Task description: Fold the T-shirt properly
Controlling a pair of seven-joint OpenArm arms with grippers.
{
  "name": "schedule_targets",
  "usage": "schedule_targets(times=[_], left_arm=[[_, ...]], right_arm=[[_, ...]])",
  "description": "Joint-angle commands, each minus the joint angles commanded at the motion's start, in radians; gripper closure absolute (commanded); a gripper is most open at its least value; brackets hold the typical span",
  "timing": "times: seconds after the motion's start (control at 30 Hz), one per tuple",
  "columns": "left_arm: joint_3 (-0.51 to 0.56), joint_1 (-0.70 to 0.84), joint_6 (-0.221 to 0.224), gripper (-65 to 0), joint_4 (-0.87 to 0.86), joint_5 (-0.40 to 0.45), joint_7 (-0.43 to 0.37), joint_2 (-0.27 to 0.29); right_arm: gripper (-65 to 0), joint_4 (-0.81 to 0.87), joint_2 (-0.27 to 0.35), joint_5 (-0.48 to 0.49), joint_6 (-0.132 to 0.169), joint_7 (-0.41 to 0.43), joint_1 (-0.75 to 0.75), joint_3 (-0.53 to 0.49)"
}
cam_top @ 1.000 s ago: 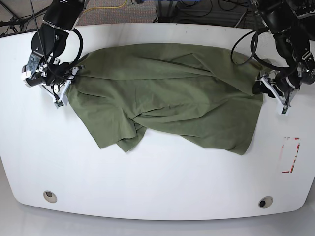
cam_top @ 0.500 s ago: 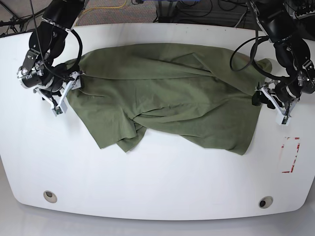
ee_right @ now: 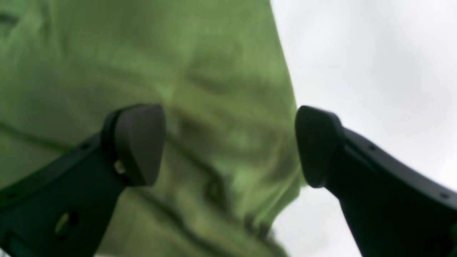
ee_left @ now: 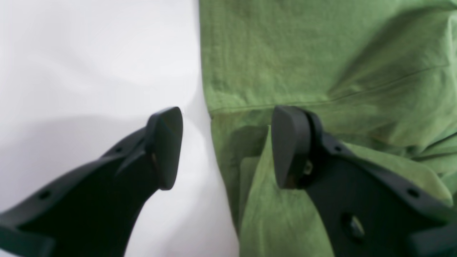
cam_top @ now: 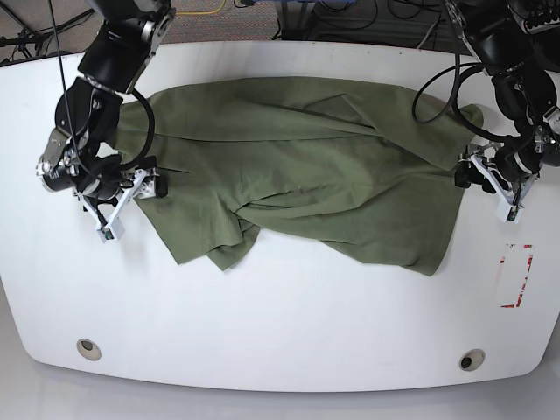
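The olive-green T-shirt [cam_top: 297, 166] lies crumpled and spread across the white table [cam_top: 280, 324]. My left gripper [cam_top: 469, 174] is at the shirt's right edge in the base view. In the left wrist view it [ee_left: 226, 148] is open, one finger over bare table and the other over the T-shirt [ee_left: 303, 57], with the cloth's edge between them. My right gripper [cam_top: 144, 187] is at the shirt's left edge. The right wrist view shows it [ee_right: 226, 144] open astride the blurred edge of the T-shirt [ee_right: 200, 71]. Neither gripper holds cloth.
A red-marked patch [cam_top: 516, 276] sits near the table's right edge. Two round fittings [cam_top: 87, 350] [cam_top: 472, 360] are set near the front edge. Cables [cam_top: 192, 12] lie behind the table.
Both arms have moved toward the table's front along the shirt's side edges, the right arm farther. The shirt's upper left corner has settled a little.
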Motion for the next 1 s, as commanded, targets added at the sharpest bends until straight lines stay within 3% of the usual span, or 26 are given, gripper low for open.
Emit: schedule_targets(times=[0.2, 0.4, 0.83, 0.93, 1.0], left_arm=[[0.000, 0.002, 0.000, -36.7, 0.000, 0.000, 0.000, 0.000], [0.000, 0.002, 0.000, -36.7, 0.000, -0.002, 0.000, 0.000], [0.000, 0.000, 0.000, -36.7, 0.000, -0.002, 0.000, 0.000], [0.000, -0.003, 0.000, -36.7, 0.000, -0.002, 0.000, 0.000], [0.000, -0.005, 0.000, -36.7, 0.000, 0.000, -0.002, 0.000]], right_arm=[[-53.6, -0.176, 0.037, 0.000, 0.000, 0.064, 0.060, -0.003], [-49.3, -0.276, 0.046, 0.000, 0.000, 0.150, 0.060, -0.006], [-48.0, -0.315, 0.018, 0.000, 0.000, 0.158, 0.037, -0.006], [-39.6, -0.315, 0.017, 0.000, 0.000, 0.161, 0.025, -0.006], [-29.5, -0.313, 0.014, 0.000, 0.000, 0.161, 0.021, -0.006]])
